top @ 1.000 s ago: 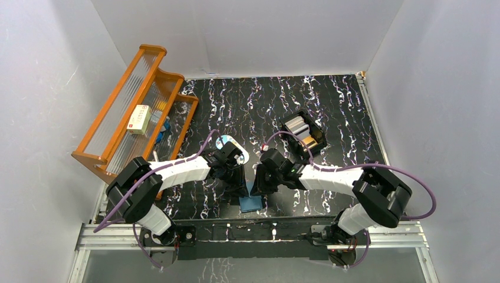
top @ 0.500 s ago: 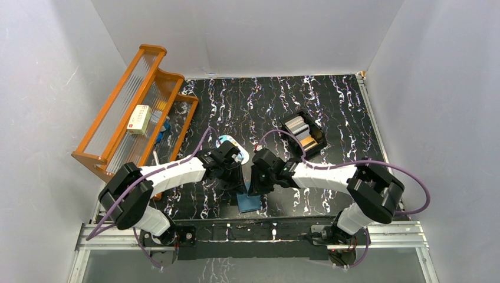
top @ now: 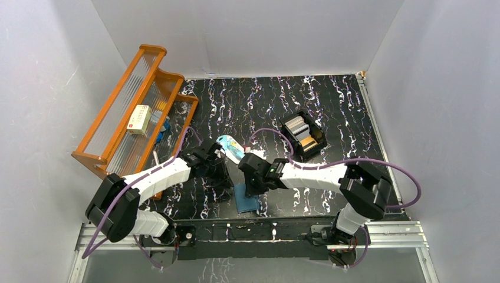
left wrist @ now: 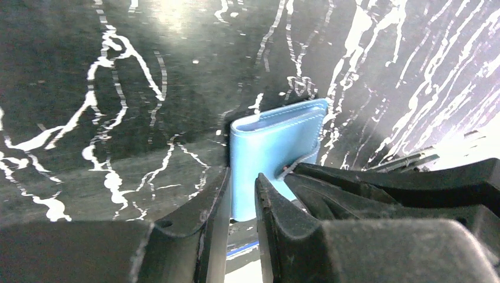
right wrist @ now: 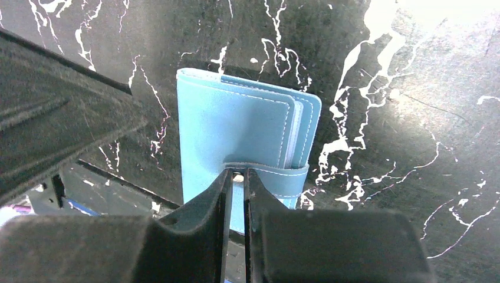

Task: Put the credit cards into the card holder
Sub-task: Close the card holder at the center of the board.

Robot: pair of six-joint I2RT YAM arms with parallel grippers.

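**Strap pinched, wallet folded, cards far off**

From above: the wallet lies on the desk near its front edge, between my left pincer and right pincer; the cards sit in the black box, well apart. Left wrist: my left pincer stands slightly apart over the wallet's near corner; whether it presses down, I cannot tell; if not, a pull may drag the whole wallet off the edge. Right wrist: my right pincer is clamped on the wallet's strap; the hold looks thin and could slip.
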